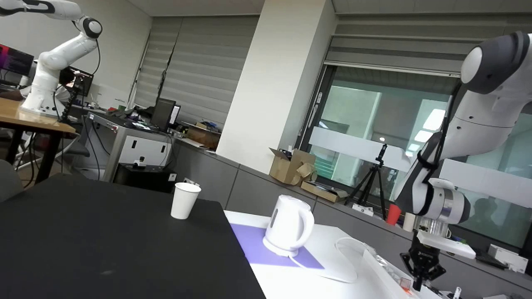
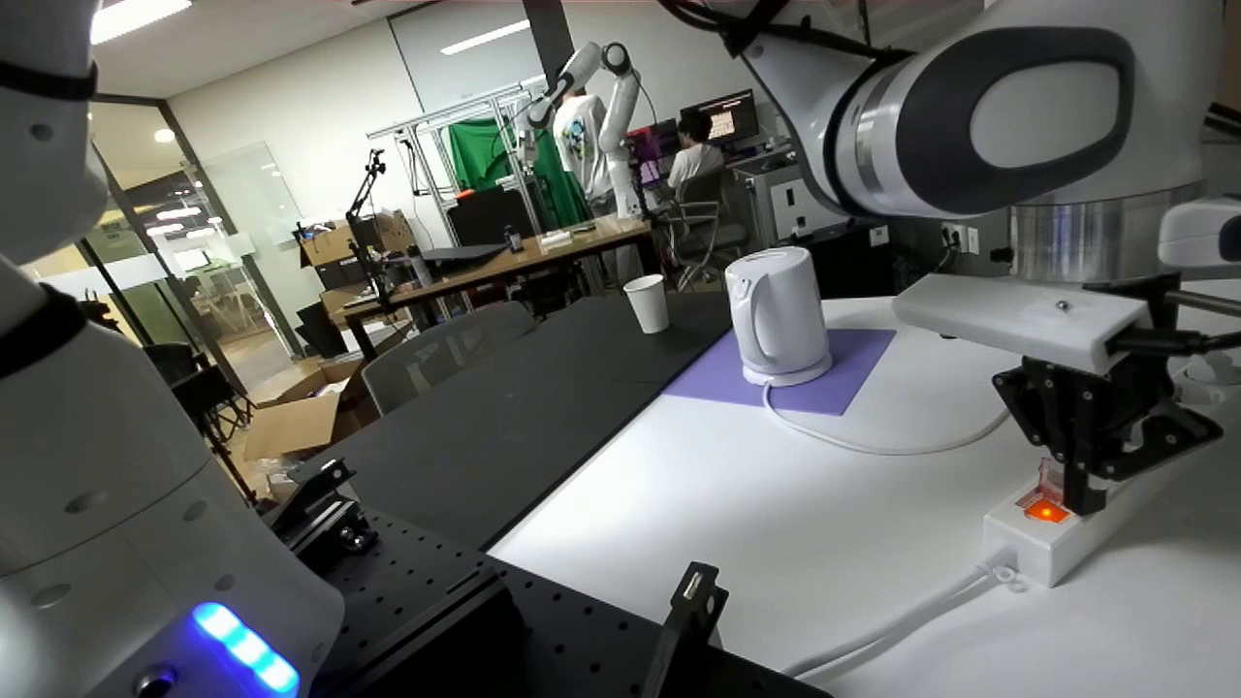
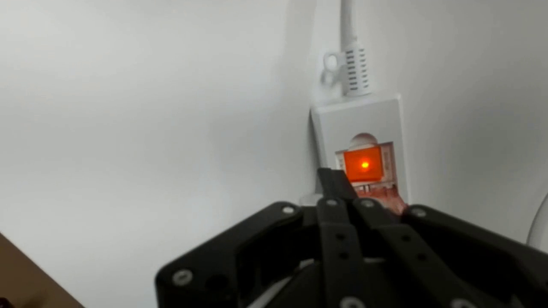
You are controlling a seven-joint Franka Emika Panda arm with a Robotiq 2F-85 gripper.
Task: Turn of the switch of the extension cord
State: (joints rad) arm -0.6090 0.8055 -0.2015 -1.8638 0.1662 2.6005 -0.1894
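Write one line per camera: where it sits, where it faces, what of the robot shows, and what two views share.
An exterior view: apparently above the black table, facing windows; arm and claw at picture right.
An exterior view: beside a blue-lit arm part, facing across the white table; arm and claw at picture right.
Wrist view: wrist-mounted, facing down at the lit switch of the extension cord; claw only.
Both exterior views show the kettle and cup.

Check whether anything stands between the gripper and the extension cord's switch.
Nothing visible blocks the way: the glowing orange switch lies exposed, with the closed fingers at its lower-left corner in the wrist view. Its raised cover stands along the switch's edge, close to the fingers, and might get brushed.
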